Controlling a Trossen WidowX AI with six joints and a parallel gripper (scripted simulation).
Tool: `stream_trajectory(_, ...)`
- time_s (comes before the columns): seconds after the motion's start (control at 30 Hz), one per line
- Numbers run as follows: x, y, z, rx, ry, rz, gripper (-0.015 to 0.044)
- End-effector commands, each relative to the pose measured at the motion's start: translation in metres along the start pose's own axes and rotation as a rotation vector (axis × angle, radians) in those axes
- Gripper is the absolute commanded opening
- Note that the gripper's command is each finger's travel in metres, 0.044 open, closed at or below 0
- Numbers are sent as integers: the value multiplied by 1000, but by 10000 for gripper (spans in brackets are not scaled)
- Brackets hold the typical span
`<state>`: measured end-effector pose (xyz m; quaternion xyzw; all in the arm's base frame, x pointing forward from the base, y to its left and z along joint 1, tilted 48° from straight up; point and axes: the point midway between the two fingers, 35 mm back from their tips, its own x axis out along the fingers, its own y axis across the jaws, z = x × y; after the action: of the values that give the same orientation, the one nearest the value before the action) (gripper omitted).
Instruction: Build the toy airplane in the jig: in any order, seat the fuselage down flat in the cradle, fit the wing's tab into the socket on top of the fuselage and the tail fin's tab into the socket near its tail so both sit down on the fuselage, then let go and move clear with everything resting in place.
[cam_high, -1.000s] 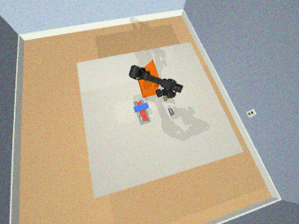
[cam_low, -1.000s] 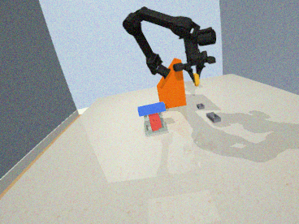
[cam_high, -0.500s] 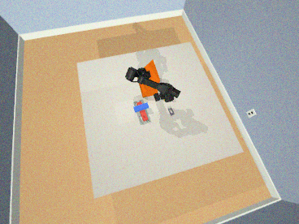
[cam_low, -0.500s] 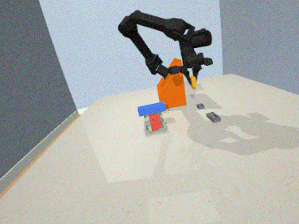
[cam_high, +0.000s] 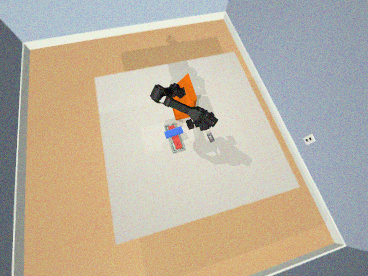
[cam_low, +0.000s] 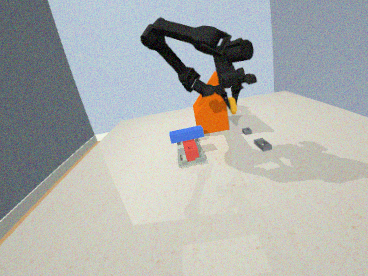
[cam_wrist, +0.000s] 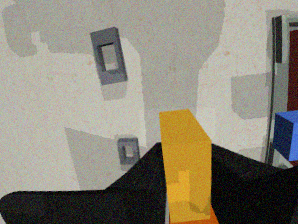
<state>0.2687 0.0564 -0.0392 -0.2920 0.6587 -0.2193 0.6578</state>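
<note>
From the top, you're seeing the red fuselage (cam_high: 177, 142) (cam_low: 190, 150) lying in the grey cradle, its long axis running between the tabletop's (cam_high: 150, 200) (cam_low: 150, 200) far and near edges, the blue wing (cam_high: 173, 132) (cam_low: 186, 134) (cam_wrist: 286, 135) crossing it. In the exterior view, your tool (cam_low: 233, 102) (cam_wrist: 177, 147) is hanging above the tabletop, gripping the yellow tail fin (cam_low: 233, 105) (cam_wrist: 186, 165). At the wrist, that blocky fin is pointing away from the fingers, lengthwise.

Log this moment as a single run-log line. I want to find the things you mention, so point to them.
fingers (cam_low: 234, 102): shut on yellow tail fin (cam_low: 233, 105) (cam_wrist: 186, 160) | blue wing (cam_high: 173, 132) (cam_low: 186, 134) (cam_wrist: 286, 136): across red fuselage (cam_high: 177, 142) (cam_low: 190, 150) | fin: off fuselage, raised
</note>
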Motion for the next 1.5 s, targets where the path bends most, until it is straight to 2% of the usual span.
stream_trajectory(0.0,-1,-10,9,-2,-14,3,0)
stream_trajectory(1.47,17,-130,46,-27,-24,-59,0)
